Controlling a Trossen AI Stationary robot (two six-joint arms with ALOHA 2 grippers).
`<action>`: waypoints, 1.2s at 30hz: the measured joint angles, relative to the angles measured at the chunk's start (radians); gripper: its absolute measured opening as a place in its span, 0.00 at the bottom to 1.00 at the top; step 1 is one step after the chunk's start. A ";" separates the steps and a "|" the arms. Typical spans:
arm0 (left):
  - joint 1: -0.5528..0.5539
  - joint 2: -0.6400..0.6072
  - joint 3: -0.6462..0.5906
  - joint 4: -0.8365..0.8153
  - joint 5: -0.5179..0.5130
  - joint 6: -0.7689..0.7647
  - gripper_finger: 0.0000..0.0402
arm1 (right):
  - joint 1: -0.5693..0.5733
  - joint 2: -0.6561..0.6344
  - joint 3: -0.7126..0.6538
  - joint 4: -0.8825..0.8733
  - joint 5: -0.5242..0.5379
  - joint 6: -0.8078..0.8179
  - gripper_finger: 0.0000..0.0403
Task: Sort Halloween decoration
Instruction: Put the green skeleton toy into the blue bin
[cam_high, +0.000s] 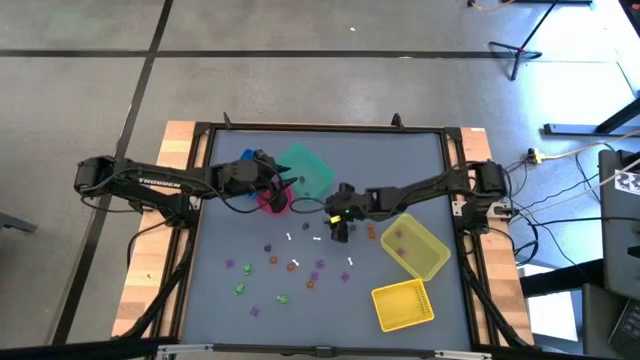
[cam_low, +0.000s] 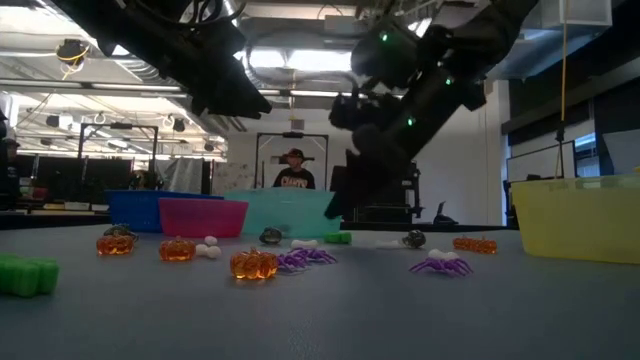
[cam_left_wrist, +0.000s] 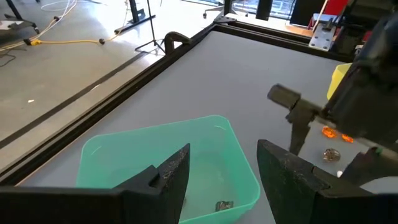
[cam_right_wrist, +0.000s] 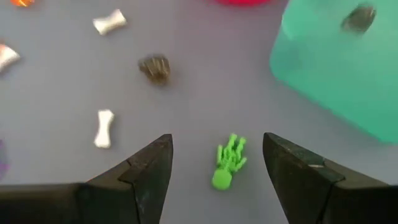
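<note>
Green skeleton trinket (cam_right_wrist: 227, 162) lies mid-tabletop between your right gripper's (cam_right_wrist: 216, 171) spread fingers, not gripped. Your left gripper (cam_left_wrist: 222, 168) hangs open over the teal bin (cam_left_wrist: 205, 134) toward the far edge. Other trinkets (cam_high: 292, 268) scatter nearer the front edge.

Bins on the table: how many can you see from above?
5. Blue bin, pink bin and teal bin sit clustered by the left arm; two yellow bins, one beside the right arm, one at the front edge.
</note>
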 joint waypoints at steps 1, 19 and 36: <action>0.000 0.000 0.000 0.000 0.000 0.000 0.42 | 0.000 0.012 0.000 0.003 0.001 0.005 0.62; 0.000 0.000 0.000 0.001 0.000 0.000 0.42 | 0.000 0.086 0.003 0.023 0.000 0.011 0.54; 0.000 0.000 0.000 0.001 0.001 -0.001 0.42 | 0.001 0.090 0.002 0.037 -0.001 0.004 0.16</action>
